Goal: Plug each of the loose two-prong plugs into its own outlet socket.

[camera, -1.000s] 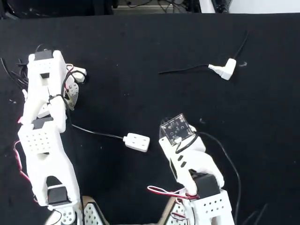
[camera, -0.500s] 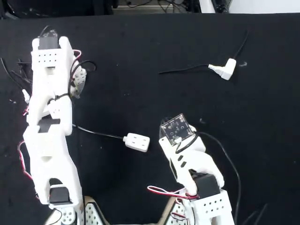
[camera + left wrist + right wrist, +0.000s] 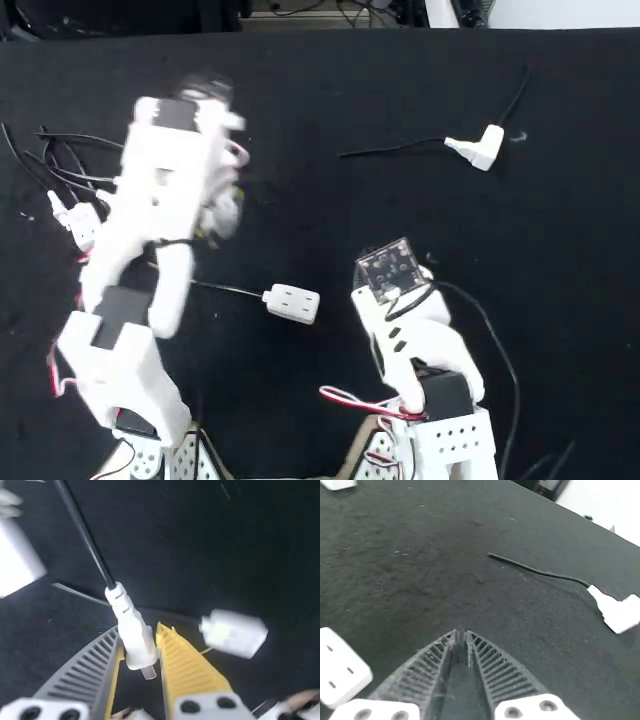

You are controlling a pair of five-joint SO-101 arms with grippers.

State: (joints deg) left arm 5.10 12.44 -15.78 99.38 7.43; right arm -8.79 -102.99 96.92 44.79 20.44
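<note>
Noted the black desk carrying a white outlet socket near its middle. Saw the left arm left of that socket, the left hand clenched on a white two-prong plug with a black cable. Found the right arm just right of the socket, the right hand pressed closed on nothing. Spotted a second, angled plug lying well beyond the socket, to the far right.

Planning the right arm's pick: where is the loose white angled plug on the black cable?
High view: the white angled plug lies far right on the black table, beyond the white socket block.
</note>
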